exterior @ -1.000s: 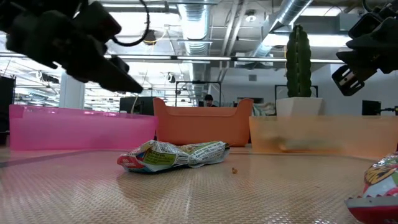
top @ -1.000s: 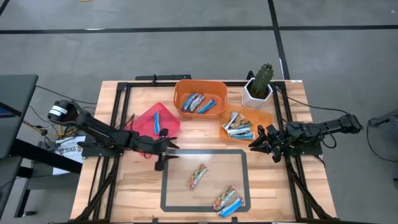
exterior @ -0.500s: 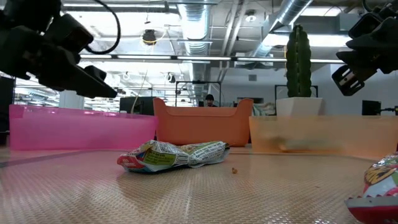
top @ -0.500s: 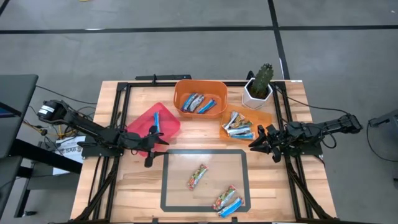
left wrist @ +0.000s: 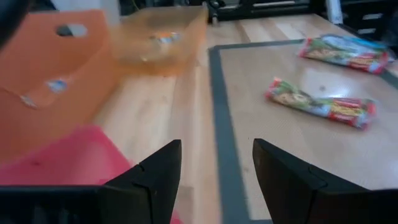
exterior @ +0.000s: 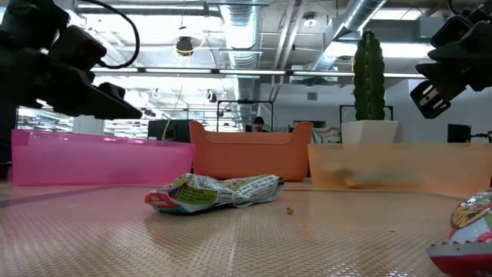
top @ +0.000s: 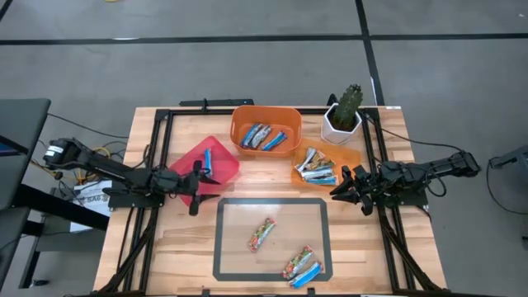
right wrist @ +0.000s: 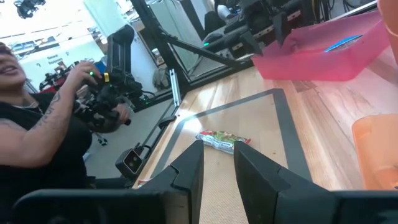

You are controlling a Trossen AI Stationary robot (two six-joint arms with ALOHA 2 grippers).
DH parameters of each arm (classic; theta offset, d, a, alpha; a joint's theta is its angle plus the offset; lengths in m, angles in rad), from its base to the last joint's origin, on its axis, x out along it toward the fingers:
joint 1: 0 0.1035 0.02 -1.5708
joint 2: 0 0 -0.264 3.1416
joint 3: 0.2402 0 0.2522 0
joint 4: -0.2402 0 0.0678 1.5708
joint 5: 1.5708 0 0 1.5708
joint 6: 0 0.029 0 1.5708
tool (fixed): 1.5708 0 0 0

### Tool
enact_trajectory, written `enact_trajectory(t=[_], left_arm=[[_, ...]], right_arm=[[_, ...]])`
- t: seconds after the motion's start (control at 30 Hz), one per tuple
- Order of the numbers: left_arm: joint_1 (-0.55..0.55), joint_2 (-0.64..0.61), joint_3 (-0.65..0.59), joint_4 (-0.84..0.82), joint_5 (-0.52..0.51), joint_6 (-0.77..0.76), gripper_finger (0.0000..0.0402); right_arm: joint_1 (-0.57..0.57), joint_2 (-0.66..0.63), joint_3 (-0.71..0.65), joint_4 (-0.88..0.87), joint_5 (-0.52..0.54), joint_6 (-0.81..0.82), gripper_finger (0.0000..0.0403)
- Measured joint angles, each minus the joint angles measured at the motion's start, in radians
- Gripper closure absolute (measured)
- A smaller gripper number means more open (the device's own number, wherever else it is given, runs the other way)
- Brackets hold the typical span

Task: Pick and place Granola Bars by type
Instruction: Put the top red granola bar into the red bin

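Granola Bars lie inside the taped rectangle, well apart from our empty, parted left gripper; our right gripper hovers narrowly parted, empty.

You are working in an industrial robotics lab. The low view shows exposed ceiling ducts and strip lighting above an open hall. The wooden table stands on a grey concrete floor. The right wrist view shows a person at a control rig.
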Motion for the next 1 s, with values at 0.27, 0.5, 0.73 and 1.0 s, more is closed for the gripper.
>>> enact_trajectory(t=[0.27, 0.5, 0.73, 1.0], left_arm=[[0.077, -0.106, -0.001, 0.000, -0.012, 0.114, 0.0209], [0.132, -0.215, -0.001, -0.031, -0.015, 0.200, 0.0209], [0.168, -0.391, -0.002, -0.160, -0.014, 0.203, 0.0209], [0.174, -0.644, -0.002, -0.411, -0.014, 0.196, 0.0209]], right_arm=[[0.000, 0.000, 0.000, 0.000, 0.000, 0.000, 0.0321], [0.000, 0.000, 0.000, 0.000, 0.000, 0.000, 0.0321], [0.000, 0.000, 0.000, 0.000, 0.000, 0.000, 0.0321], [0.000, 0.000, 0.000, 0.000, 0.000, 0.000, 0.0321]])
